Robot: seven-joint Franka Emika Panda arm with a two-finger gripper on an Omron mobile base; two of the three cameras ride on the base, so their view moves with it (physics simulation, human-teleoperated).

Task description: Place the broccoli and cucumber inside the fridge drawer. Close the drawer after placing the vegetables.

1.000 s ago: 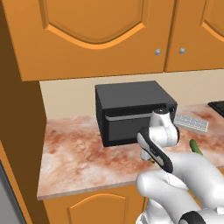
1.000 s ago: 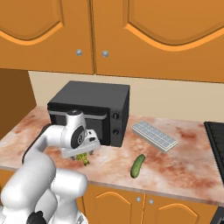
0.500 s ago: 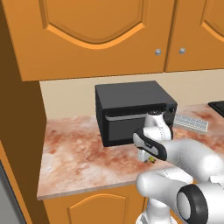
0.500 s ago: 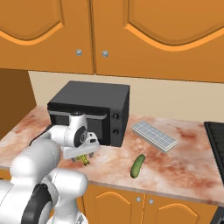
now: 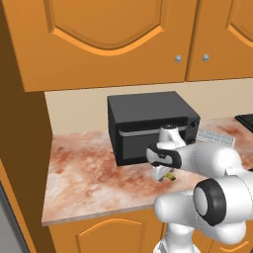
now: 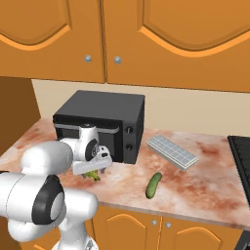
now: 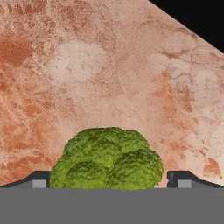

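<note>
Gripper (image 7: 112, 186) closed on broccoli (image 7: 107, 159) above countertop (image 7: 109, 65), head gripped. Step looks like broccoli pickup, now done; next: carry it to the fridge drawer. Cucumber (image 6: 154, 185) lies further right; microwave (image 6: 100, 122) behind.

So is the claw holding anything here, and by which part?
The broccoli is held, by its head. The claw is closed, its fingers either side of the broccoli head above the counter.
</note>
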